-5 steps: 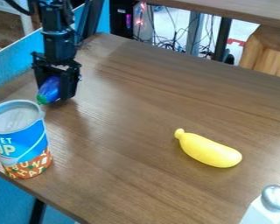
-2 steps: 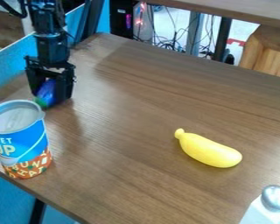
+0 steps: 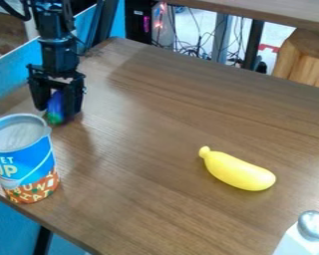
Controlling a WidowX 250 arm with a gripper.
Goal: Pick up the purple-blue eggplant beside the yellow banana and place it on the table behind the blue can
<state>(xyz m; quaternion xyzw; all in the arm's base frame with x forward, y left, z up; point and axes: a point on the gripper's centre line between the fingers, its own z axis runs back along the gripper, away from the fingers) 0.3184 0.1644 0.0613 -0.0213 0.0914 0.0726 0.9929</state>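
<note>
From where I'm standing, the black gripper (image 3: 55,114) is hanging over the worktop (image 3: 142,199), its jaws grasping a purple toy with a green end (image 3: 54,105). Just beside it, nearer me, a tin can (image 3: 24,167) is standing upright, bearing white lettering on blue and more letters on its orange band. A yellow toy banana (image 3: 239,172) is lying well apart, and a silver-capped container (image 3: 313,226) is standing nearer me, in the near right corner.

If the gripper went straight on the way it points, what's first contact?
Likely the tabletop, below the gripper and the blue-purple toy it holds. The can looks just off that line; depth is unclear.
</note>
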